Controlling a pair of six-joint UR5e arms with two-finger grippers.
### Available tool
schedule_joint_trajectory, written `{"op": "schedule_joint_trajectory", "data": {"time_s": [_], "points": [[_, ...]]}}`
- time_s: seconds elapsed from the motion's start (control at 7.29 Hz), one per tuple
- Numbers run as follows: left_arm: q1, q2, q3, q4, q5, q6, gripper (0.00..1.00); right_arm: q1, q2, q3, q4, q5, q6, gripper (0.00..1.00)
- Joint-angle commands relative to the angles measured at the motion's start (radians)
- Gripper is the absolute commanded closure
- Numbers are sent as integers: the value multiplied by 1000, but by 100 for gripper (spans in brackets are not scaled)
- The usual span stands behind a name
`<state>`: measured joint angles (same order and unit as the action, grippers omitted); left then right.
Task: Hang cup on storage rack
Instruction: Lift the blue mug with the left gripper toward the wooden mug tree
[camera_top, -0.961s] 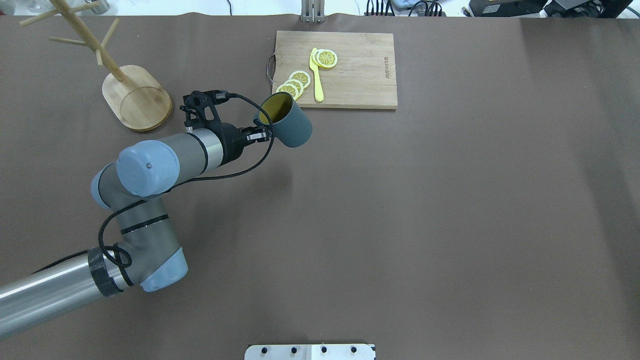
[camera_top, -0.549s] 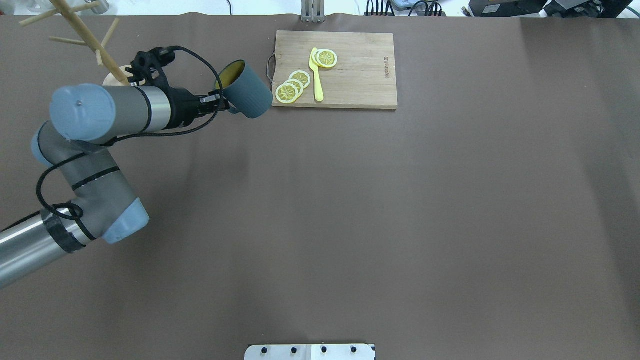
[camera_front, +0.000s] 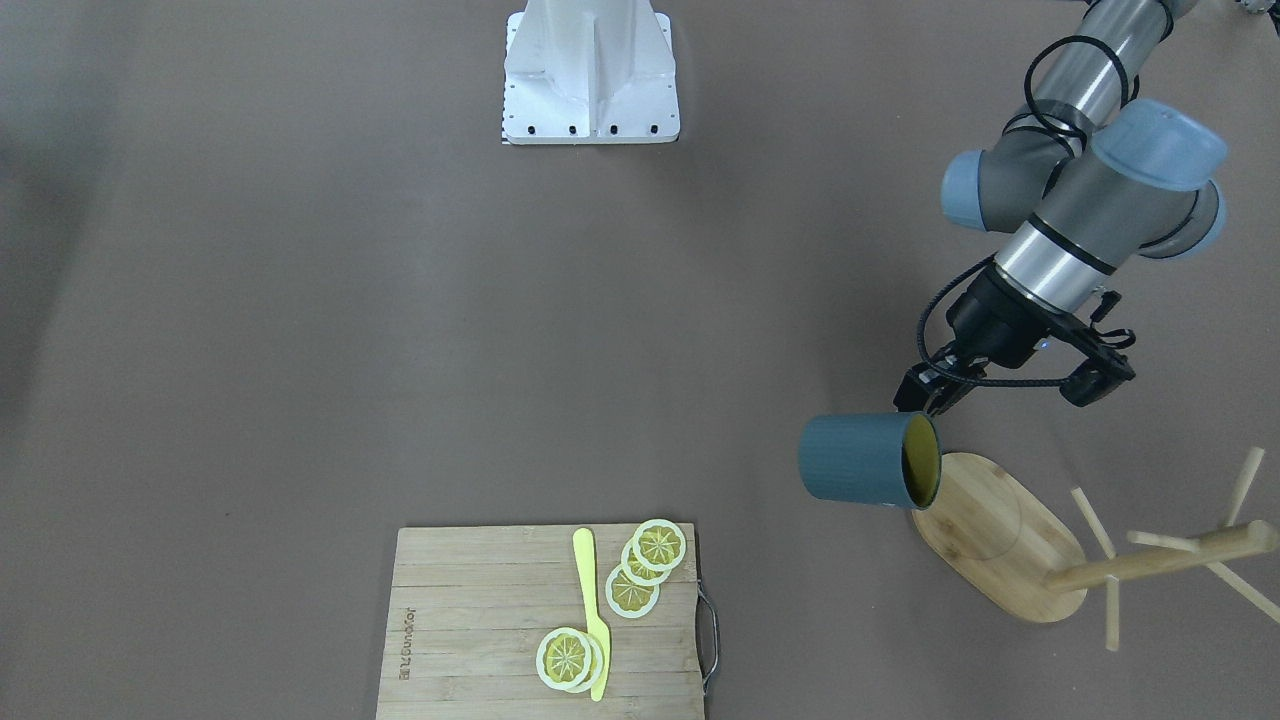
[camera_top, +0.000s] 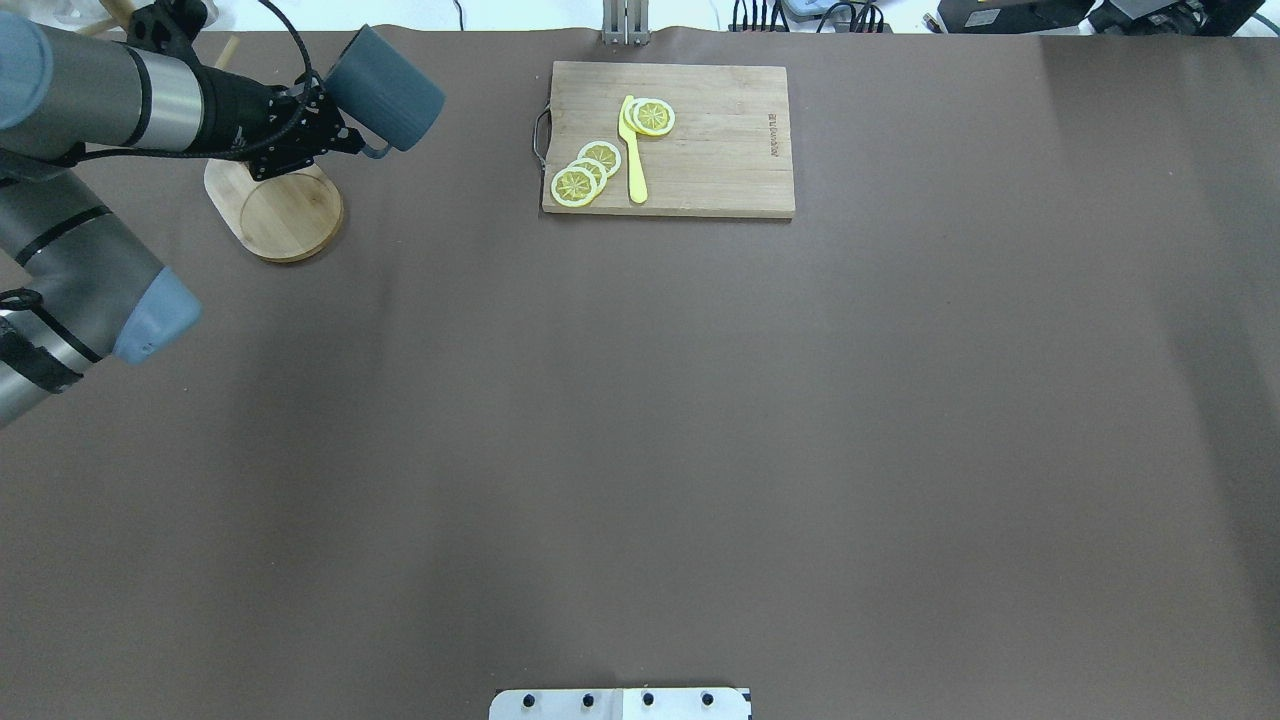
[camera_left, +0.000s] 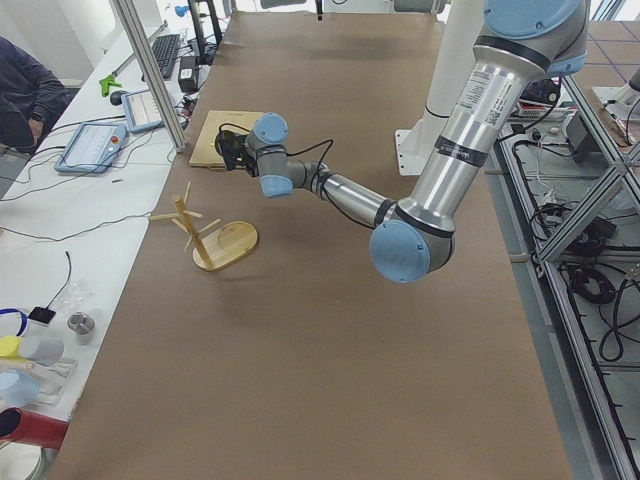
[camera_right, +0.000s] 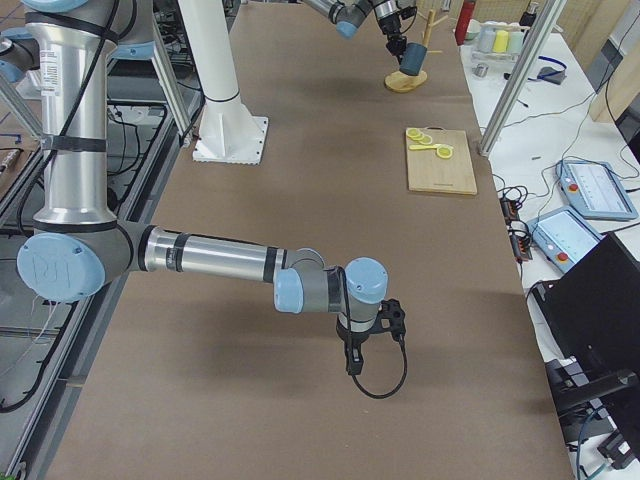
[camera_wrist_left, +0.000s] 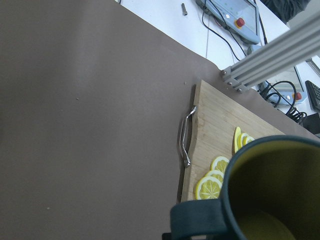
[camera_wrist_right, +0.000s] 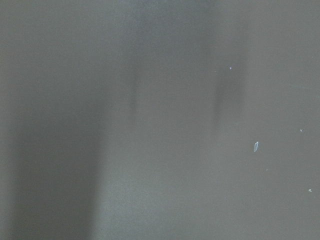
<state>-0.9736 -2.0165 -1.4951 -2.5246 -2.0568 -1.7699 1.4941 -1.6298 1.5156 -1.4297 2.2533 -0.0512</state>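
The left hand, clamped on the dusty blue-grey cylindrical mug near its handle, holds it sideways above the surface. Just beside it, the light bamboo mug tree shows bare pegs, so the hanging is not yet done.

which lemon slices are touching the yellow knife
The overlapping pair of lemon slices at the yellow plastic knife's blade end; the other three lie apart from it, nearer the bamboo cutting board's metal handle.
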Motion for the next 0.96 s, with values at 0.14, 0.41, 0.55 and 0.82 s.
{"op": "schedule_joint_trajectory", "data": {"time_s": [0.14, 0.41, 0.55, 0.82], "points": [[-14, -33, 56, -203, -14, -427, 100, 0, -1, 0, 0, 0, -1, 0], [-37, -31, 148, -414, -14, -721, 100, 0, -1, 0, 0, -1, -1, 0], [-43, -30, 183, -528, -13, -875, 100, 0, -1, 0, 2, -1, 1, 0], [-89, -30, 263, -696, 4, -1167, 100, 0, -1, 1, 2, -3, -1, 0]]}}
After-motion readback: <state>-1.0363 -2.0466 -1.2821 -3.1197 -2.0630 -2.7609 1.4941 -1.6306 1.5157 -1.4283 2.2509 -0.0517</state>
